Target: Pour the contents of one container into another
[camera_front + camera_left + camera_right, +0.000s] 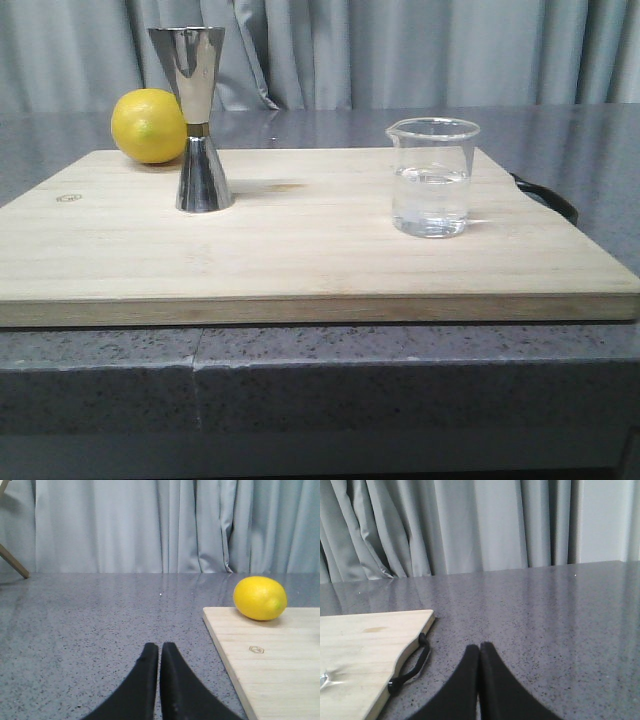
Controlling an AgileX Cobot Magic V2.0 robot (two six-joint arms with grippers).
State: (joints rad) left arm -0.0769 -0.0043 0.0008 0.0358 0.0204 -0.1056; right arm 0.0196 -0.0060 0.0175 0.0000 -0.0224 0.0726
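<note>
A clear glass beaker [433, 178] holding some clear liquid stands upright on the right part of a wooden cutting board [300, 240]. The tall steel hourglass jigger [196, 120] stands upright on the board's left part. Neither arm shows in the front view. My left gripper [159, 646] is shut and empty, low over the grey counter off the board's left edge [225, 655]. Beyond the board's right edge [370, 650] my right gripper [480, 646] is shut too, holding nothing. Only a sliver of the beaker's base [324, 679] shows in the right wrist view.
A yellow lemon [148, 125] [260, 598] lies at the board's far left corner, just behind the jigger. A black cord loop [412, 666] [548, 196] hangs off the board's right side. Grey curtains close the back; a wooden leg [14, 562] stands far left.
</note>
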